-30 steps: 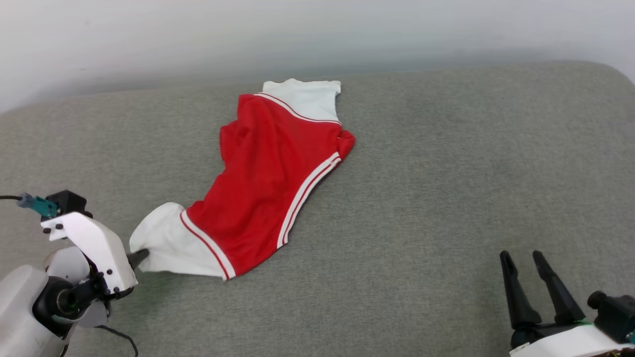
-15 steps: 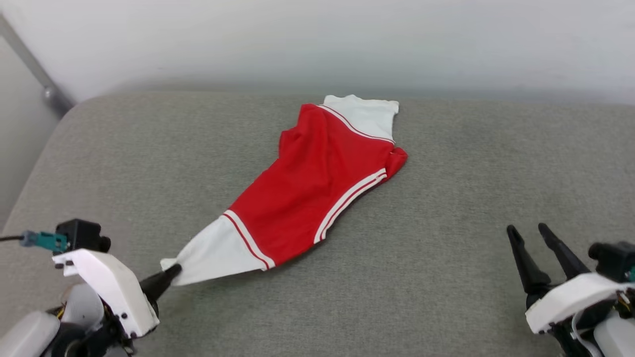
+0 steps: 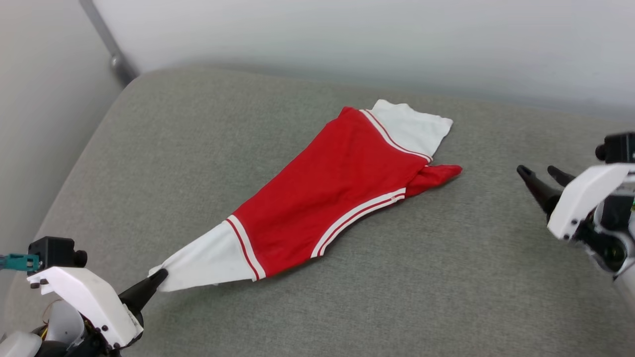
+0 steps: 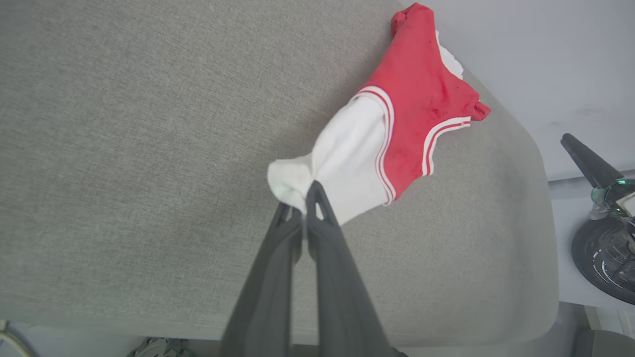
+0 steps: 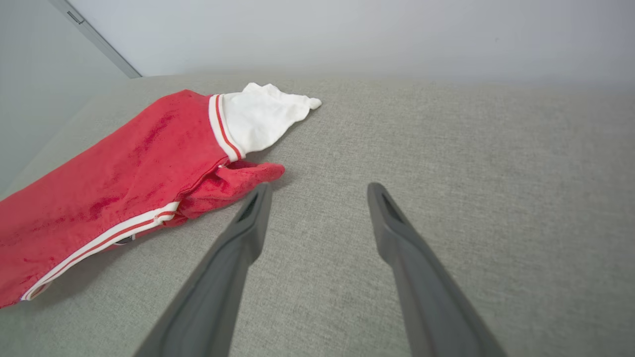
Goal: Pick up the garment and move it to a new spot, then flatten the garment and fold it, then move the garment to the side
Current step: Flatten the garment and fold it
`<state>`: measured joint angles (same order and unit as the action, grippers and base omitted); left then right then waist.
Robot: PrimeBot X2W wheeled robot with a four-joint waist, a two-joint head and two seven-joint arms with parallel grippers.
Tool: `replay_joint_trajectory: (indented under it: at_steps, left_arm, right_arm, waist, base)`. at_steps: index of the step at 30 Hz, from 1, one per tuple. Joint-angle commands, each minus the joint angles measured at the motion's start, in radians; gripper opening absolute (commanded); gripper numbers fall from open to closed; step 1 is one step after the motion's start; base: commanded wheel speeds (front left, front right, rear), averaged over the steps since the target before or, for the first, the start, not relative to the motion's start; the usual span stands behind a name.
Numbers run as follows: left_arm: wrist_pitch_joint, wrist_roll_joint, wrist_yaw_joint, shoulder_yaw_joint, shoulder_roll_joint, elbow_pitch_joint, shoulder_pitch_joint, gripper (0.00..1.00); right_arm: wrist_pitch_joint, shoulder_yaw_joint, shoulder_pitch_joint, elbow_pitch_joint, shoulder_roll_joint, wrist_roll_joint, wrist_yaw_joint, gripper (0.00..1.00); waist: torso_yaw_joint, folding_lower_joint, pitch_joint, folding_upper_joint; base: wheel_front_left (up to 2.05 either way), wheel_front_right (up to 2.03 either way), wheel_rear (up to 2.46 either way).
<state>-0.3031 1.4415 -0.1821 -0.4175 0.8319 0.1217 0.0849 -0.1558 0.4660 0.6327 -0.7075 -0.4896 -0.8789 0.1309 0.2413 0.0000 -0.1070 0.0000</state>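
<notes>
left pincer (image 4: 300,199) clamped on the garment (image 3: 327,198) at one end, right pincer (image 5: 320,187) apart nearby

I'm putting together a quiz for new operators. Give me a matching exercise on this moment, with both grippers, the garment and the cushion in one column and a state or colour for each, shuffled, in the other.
Things
1. left gripper
2. right gripper
3. garment
4. cushion

States
a. open, holding nothing
b. grey, lying under the rest
c. fingers shut on a white sleeve
d. red and white, drawn out long

Pairs: 1-c, 2-a, 3-d, 4-b
</notes>
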Motion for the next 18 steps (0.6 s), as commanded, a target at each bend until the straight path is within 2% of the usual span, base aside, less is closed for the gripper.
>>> replay_joint_trajectory:
  at_steps: [1,6,11,18]
  left_arm:
    - [0.005,0.004,0.007,0.002,-0.009,-0.009,0.007,0.0]
    - [-0.002,-0.001,0.074,-0.021,-0.066,-0.09,0.078,0.0]
    - [-0.009,-0.021,0.151,-0.06,-0.146,-0.183,0.181,0.0]
    - [0.008,-0.032,0.253,-0.084,-0.252,-0.303,0.309,0.0]
  right_arm:
    - [-0.025,-0.002,0.024,-0.019,0.001,-0.011,0.0,1.0]
    - [-0.205,0.015,0.195,-0.152,0.006,0.0,0.0,1.0]
    - [-0.326,-0.011,0.36,-0.315,0.022,0.033,0.0,1.0]
    - [-0.394,-0.016,0.56,-0.523,0.049,0.129,0.0,1.0]
  waist:
    - [0.029,0.0,-0.029,0.0]
    - [0.092,0.0,-0.097,0.0]
    - [0.161,0.0,-0.169,0.0]
    - [0.245,0.0,-0.27,0.0]
  base:
    - [0.0,0.0,0.0]
    - [0.0,0.0,0.0]
    - [0.0,0.0,0.0]
    - [0.0,0.0,0.0]
